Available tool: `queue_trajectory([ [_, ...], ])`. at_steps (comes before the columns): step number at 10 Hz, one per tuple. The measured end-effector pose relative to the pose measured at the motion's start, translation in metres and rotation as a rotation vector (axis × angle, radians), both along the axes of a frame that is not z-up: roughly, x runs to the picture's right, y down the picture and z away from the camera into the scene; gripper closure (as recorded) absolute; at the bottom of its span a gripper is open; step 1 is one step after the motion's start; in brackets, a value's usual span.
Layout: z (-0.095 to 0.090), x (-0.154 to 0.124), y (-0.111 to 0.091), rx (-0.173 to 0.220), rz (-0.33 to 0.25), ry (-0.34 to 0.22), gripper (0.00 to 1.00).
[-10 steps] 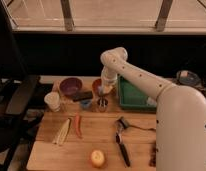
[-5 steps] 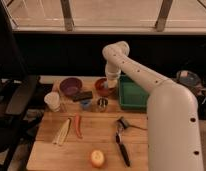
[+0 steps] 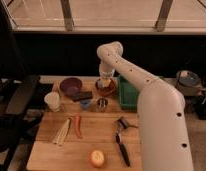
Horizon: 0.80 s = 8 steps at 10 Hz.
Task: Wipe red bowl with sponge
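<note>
Orange-red bowl (image 3: 106, 88) sits at the wooden tabletop's (image 3: 96, 140) back edge beneath the hand (image 3: 105, 81), apparently pressing a soft, light sponge (image 3: 104, 83) inside; its grip cannot be told.

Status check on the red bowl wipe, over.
Gripper down over the red bowl at the table's far edge. Sponge not separately visible. Purple bowl to one side, green tray to the other, both apart from the red bowl.
</note>
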<state>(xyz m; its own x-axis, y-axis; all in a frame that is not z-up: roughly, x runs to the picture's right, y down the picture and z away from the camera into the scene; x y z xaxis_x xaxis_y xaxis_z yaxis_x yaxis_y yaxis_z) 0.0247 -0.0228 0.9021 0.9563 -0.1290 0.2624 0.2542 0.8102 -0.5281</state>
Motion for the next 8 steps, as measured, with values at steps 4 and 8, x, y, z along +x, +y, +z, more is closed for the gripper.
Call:
queue_trajectory([
  [4,-0.022,0.004,0.023,-0.014,0.038,-0.021,1.00],
  [8,-0.027,0.026,0.018,-0.011,0.035,0.038,1.00],
])
